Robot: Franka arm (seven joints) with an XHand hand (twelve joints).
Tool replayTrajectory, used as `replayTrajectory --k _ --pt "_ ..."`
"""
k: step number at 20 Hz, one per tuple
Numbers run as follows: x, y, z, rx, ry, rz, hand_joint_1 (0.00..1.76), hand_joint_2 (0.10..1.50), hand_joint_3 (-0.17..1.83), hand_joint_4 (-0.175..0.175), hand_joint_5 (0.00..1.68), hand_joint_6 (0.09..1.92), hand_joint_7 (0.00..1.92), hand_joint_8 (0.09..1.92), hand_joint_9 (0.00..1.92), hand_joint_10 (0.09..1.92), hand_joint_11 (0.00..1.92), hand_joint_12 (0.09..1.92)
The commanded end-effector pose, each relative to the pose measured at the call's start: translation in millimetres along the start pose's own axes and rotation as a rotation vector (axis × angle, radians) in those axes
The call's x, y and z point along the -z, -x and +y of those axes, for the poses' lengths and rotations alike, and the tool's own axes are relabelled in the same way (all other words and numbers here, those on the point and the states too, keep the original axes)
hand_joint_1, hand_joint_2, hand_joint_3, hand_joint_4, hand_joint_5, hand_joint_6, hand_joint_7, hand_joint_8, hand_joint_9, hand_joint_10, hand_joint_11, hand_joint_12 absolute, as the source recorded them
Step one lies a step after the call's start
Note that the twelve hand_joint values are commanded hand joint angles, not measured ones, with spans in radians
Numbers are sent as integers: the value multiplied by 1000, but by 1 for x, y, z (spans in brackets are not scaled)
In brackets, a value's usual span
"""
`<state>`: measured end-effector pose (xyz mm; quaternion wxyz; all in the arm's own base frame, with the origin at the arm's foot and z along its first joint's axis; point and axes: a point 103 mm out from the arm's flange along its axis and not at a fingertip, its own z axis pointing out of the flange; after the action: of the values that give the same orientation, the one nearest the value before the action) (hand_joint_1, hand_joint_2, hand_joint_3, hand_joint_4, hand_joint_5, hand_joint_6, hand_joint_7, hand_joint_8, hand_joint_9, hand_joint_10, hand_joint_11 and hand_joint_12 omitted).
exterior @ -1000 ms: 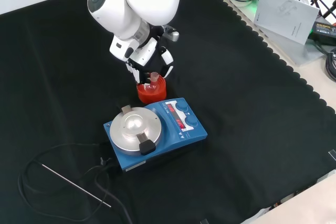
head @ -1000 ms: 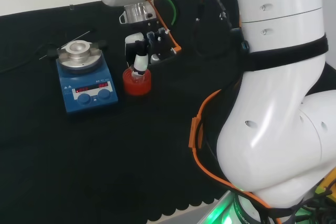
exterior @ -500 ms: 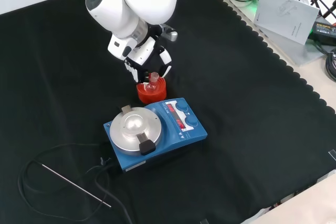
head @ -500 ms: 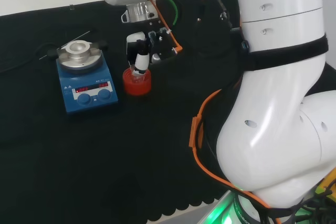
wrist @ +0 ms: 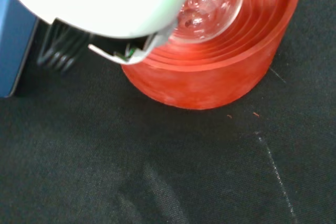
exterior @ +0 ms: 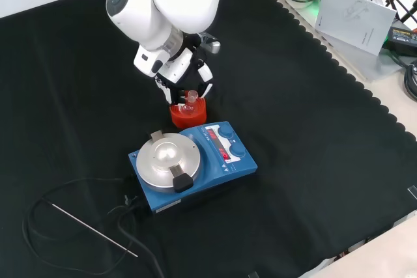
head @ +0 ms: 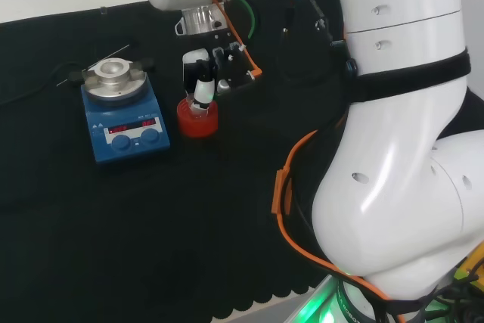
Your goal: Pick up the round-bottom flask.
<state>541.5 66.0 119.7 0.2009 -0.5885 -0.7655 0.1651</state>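
Observation:
The round-bottom flask is clear glass and its bulb sits in a red ribbed ring stand just right of the blue stirrer in the head view. The black and white hand reaches down from above, its fingers curled on either side of the flask's neck. In the front view the neck pokes up, slightly tilted, between the fingers of the hand over the stand. The wrist view shows the glass bulb low inside the stand, under a blurred white part of the hand.
A blue hotplate stirrer with a round metal top stands right beside the stand. Its black cable and a thin metal rod lie on the cloth beyond it. Papers lie off the cloth's scalloped edge.
The hand has hardly moved in the head view, staying closed round the flask's neck. The neck now leans a little. The red stand has not moved.

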Motion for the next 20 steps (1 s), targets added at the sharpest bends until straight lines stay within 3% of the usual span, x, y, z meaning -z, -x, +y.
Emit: replayTrajectory --k 1,7,13,16,20 --pt "-5 -5 2 9 -36 -17 1134 351 1026 -175 848 951 1065 907 1286 680 1141 1161" --pt "-2 -9 4 16 -29 -18 1084 343 1024 -175 786 1023 1035 941 1273 700 1146 1160" --pt "3 -9 4 11 -3 -8 1137 386 1017 -175 980 878 1207 817 1370 646 1245 1094" --pt "6 -7 4 7 5 -4 1181 598 781 -175 1164 815 1275 761 1430 601 1290 1071" --pt "9 -6 4 0 23 -7 1194 633 728 -175 1226 759 1321 726 1471 562 1333 1051"
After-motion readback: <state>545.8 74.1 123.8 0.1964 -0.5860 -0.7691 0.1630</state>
